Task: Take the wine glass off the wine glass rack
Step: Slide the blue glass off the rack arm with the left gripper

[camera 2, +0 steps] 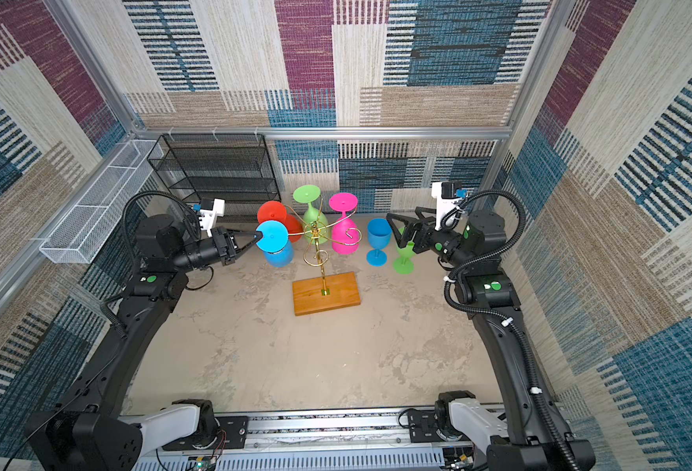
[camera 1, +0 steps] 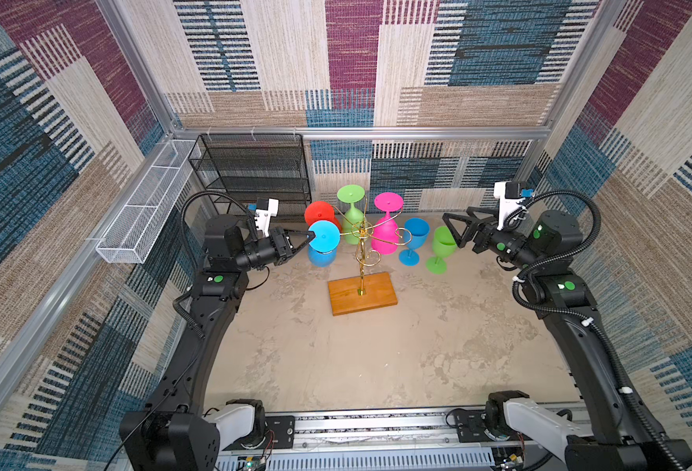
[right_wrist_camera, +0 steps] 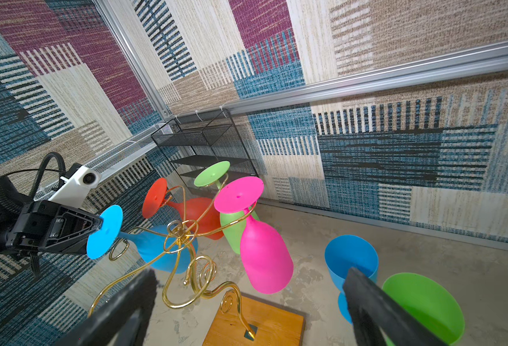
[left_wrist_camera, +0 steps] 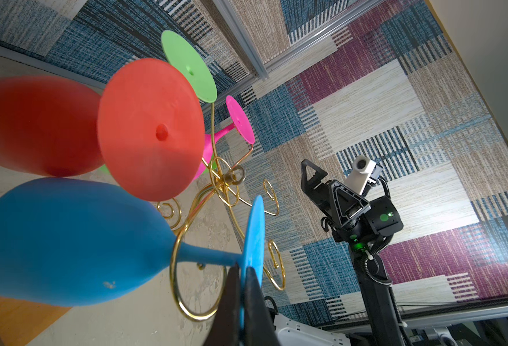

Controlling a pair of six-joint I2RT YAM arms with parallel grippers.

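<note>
The wine glass rack [camera 1: 361, 261], a gold post with scroll arms on a wooden base [camera 1: 377, 299], stands mid-table. Red [camera 1: 319, 213], green [camera 1: 352, 216] and pink [camera 1: 385, 238] glasses hang upside down on it. A blue wine glass [camera 1: 323, 236] hangs on its left arm, the stem still inside a gold scroll ring [left_wrist_camera: 175, 248]. My left gripper [camera 1: 311, 235] is shut on the rim of this glass's foot disc [left_wrist_camera: 254, 236]. My right gripper [camera 1: 456, 216] hovers open to the right of the rack, above two standing glasses, holding nothing.
A blue glass [camera 1: 413, 240] and a green glass [camera 1: 442, 248] stand upright on the table right of the rack. A black mesh shelf unit [camera 1: 254, 171] fills the back left corner. A long white wire basket [camera 1: 148, 208] hangs on the left wall.
</note>
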